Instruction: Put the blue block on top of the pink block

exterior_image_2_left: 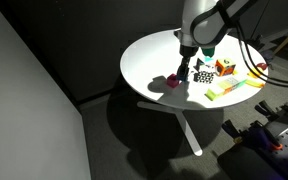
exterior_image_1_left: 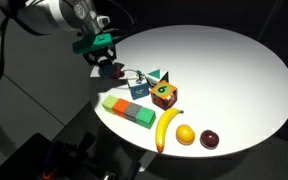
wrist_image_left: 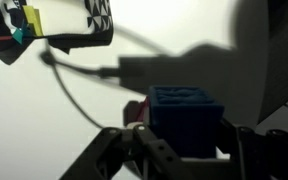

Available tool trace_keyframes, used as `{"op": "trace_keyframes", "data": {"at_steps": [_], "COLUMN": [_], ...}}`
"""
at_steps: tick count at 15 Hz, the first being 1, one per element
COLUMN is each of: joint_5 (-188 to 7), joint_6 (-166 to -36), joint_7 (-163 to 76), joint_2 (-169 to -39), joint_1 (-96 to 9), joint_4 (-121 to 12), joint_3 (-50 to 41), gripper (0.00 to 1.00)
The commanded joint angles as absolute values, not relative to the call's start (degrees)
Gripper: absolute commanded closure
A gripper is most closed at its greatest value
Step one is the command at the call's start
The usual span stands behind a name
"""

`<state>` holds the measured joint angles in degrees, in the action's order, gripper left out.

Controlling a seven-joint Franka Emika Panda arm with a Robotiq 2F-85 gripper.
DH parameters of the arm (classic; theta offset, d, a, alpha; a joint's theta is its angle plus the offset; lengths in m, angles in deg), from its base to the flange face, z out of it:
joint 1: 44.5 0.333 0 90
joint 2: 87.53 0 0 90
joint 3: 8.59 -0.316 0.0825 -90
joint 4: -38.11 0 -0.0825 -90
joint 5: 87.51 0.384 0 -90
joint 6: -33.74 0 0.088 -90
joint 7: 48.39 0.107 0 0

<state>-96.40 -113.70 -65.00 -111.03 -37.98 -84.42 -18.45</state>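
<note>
In the wrist view the dark-blue block (wrist_image_left: 184,120) sits between the two fingers of my gripper (wrist_image_left: 184,138), which is shut on it. A sliver of the pink block (wrist_image_left: 135,110) shows just behind its lower left edge. I cannot tell whether the two blocks touch. In both exterior views the gripper (exterior_image_1_left: 108,64) (exterior_image_2_left: 185,72) hangs low over the round white table (exterior_image_1_left: 224,70). The pink block (exterior_image_2_left: 171,82) lies right beside the fingers. The blue block can be made out in the first exterior view.
Close by stand a blue-and-white pictured block (exterior_image_1_left: 137,88), teal triangular blocks (exterior_image_1_left: 156,76) and a red-orange numbered cube (exterior_image_1_left: 164,93). A long green-and-orange block (exterior_image_1_left: 129,110), a banana (exterior_image_1_left: 167,128), a yellow fruit (exterior_image_1_left: 185,134) and a dark red fruit (exterior_image_1_left: 210,139) lie nearer the front. A cable (wrist_image_left: 74,75) crosses the table.
</note>
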Motion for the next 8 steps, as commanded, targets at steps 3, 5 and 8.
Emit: {"op": "trace_keyframes", "data": {"at_steps": [3, 5, 8], "joint_5": [-93.1, -91.6, -90.4], "joint_6": [-113.0, -113.2, -113.4], "joint_7": [-59.5, -58.1, -56.3], "joint_2": [-112.6, -112.8, -112.9], "joint_1": [-37.7, -37.8, -37.7], "joint_4": [-81.6, -81.4, -81.4], "joint_3": [-17.9, -17.9, -17.8], "gripper": [0.72, 0.72, 0.72]}}
